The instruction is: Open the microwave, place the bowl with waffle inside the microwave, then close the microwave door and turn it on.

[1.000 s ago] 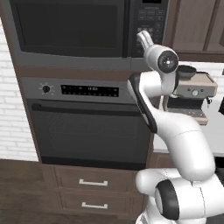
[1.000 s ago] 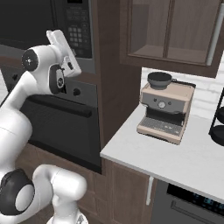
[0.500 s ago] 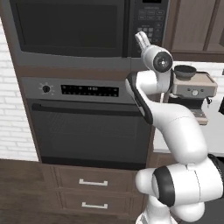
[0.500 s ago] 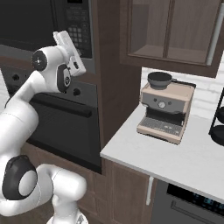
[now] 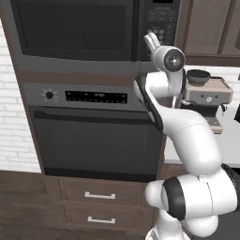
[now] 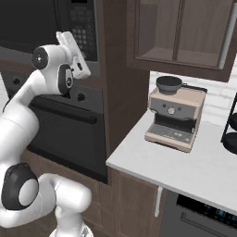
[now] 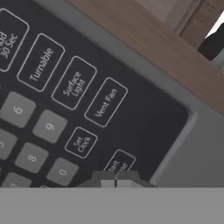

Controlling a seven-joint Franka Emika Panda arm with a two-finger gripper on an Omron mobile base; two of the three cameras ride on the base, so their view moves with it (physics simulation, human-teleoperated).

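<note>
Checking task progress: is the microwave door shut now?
Shut: the microwave door lies flush in its frame beside the keypad.

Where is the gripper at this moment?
The gripper, shut, is up against the microwave keypad, at its lower right near the start button.

Dark wood cabinets [image 6: 185, 32], white brick wall [image 5: 11, 117], pale counter [image 6: 194, 166].

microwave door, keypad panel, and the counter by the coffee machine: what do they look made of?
Microwave door: dark glass in a grey-black frame, probably metal or plastic; faint sheen. Keypad panel: matte black, likely plastic membrane; flat outlined buttons with printed labels. Counter: pale, smooth, uniform, stone or laminate; cannot tell which.
</note>
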